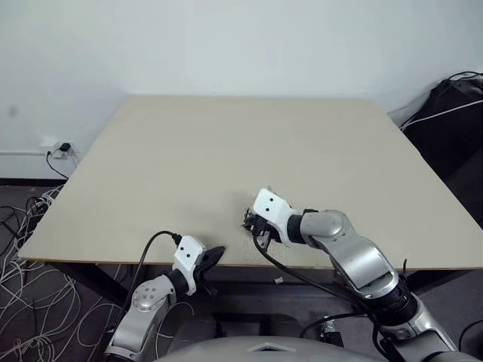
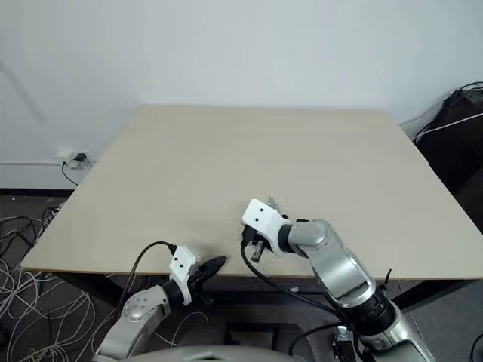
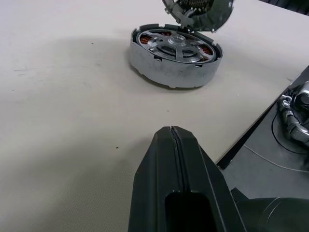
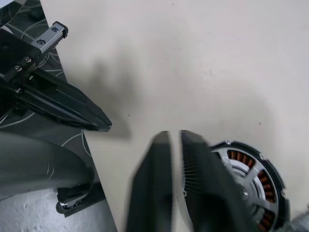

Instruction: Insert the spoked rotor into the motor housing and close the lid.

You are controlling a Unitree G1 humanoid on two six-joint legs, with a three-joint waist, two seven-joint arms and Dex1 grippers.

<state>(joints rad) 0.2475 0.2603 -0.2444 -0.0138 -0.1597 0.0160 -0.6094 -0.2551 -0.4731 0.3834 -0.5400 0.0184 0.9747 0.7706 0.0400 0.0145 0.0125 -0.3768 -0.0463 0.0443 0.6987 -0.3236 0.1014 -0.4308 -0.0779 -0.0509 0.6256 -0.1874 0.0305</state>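
You get even, soft light; the right gripper (image 4: 175,140) blurs close-up, and a faint shadow spreads on the table (image 4: 203,58) just beyond it.

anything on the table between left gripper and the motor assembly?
Nothing: the left wrist view shows bare beige table between the shut left gripper and the round silver motor housing.

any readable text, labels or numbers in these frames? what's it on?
None readable.
Round motor housing with copper windings and silver spokes: no marking visible.
Shiny silver lid held above it: none.
White wrist covers, black left gripper and right gripper, beige table: no print.
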